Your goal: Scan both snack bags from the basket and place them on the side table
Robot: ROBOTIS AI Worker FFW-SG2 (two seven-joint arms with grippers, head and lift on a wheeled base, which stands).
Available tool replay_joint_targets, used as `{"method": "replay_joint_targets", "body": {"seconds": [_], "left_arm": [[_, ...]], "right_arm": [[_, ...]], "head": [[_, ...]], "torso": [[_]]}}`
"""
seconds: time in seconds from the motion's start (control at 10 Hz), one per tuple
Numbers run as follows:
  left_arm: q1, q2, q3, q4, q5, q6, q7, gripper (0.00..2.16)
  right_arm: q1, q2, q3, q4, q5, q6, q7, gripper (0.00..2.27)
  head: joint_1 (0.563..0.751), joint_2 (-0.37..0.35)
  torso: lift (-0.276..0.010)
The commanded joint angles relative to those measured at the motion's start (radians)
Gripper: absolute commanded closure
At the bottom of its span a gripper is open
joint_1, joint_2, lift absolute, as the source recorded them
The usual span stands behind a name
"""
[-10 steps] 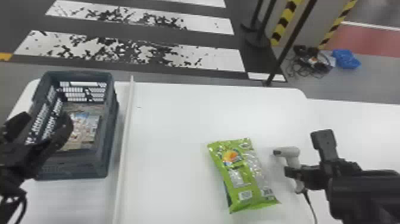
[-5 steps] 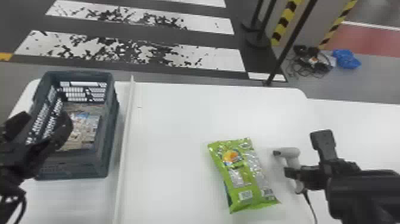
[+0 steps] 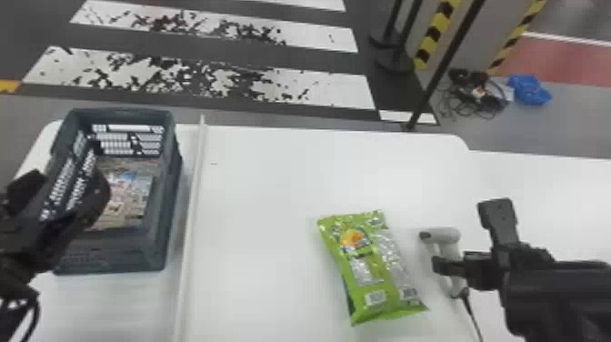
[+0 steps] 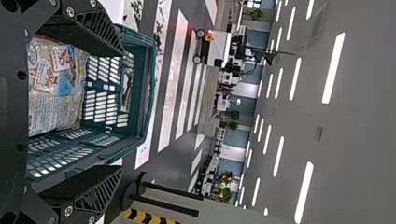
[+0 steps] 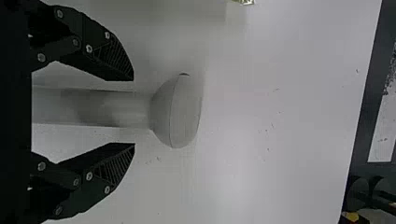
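My left gripper (image 3: 64, 193) is over the left part of the grey-green basket (image 3: 170, 200), its fingers apart. In the left wrist view, the gripper (image 4: 122, 109) is open, with the basket (image 4: 148, 88) around a snack bag (image 4: 53, 109). That multicoloured bag (image 3: 129, 198) lies inside the basket. A green snack bag (image 3: 375, 268) lies flat on the white table. My right gripper (image 3: 468, 238) is at the scanner (image 3: 448, 236), right of the green bag. Seen from the right wrist, the gripper (image 5: 134, 112) is open, both fingers clear of the scanner's handle (image 5: 93, 107) between them.
A white divider strip (image 3: 193, 200) runs along the table between basket and green bag. Another white table surface (image 3: 563, 195) adjoins at the right. The scanner's cable (image 3: 470, 314) trails to the front edge. Black posts (image 3: 443, 68) stand beyond the table.
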Motion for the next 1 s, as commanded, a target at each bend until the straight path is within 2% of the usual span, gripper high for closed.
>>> {"method": "replay_joint_targets", "body": {"seconds": [0.0,0.1,0.2,0.4,0.6,0.9], "left_arm": [[0.001,0.000,0.002,-0.001,0.000,0.000,0.000,0.15],[0.001,0.000,0.002,-0.001,0.000,0.000,0.000,0.15],[0.001,-0.002,0.002,0.000,0.000,0.000,0.000,0.15],[0.000,-0.003,0.002,0.000,0.000,0.000,0.000,0.15],[-0.002,-0.003,0.000,0.002,0.000,0.000,0.000,0.15],[0.000,-0.003,0.000,0.002,0.000,0.000,0.000,0.15]], "right_arm": [[0.026,0.005,-0.017,-0.057,-0.013,0.011,-0.003,0.08],[0.057,0.015,-0.040,-0.131,-0.041,0.033,-0.001,0.08],[0.096,0.018,-0.068,-0.210,-0.113,0.088,0.007,0.08],[0.148,0.025,-0.098,-0.313,-0.193,0.186,0.094,0.08],[0.146,0.028,-0.088,-0.328,-0.205,0.232,0.195,0.09],[0.112,0.027,-0.039,-0.275,-0.185,0.247,0.284,0.10]], "head": [[0.695,-0.175],[0.695,-0.178],[0.695,-0.178],[0.695,-0.157],[0.695,-0.115],[0.695,-0.052]], "torso": [[-0.075],[-0.075],[-0.075],[-0.075],[-0.075],[-0.075]]}}
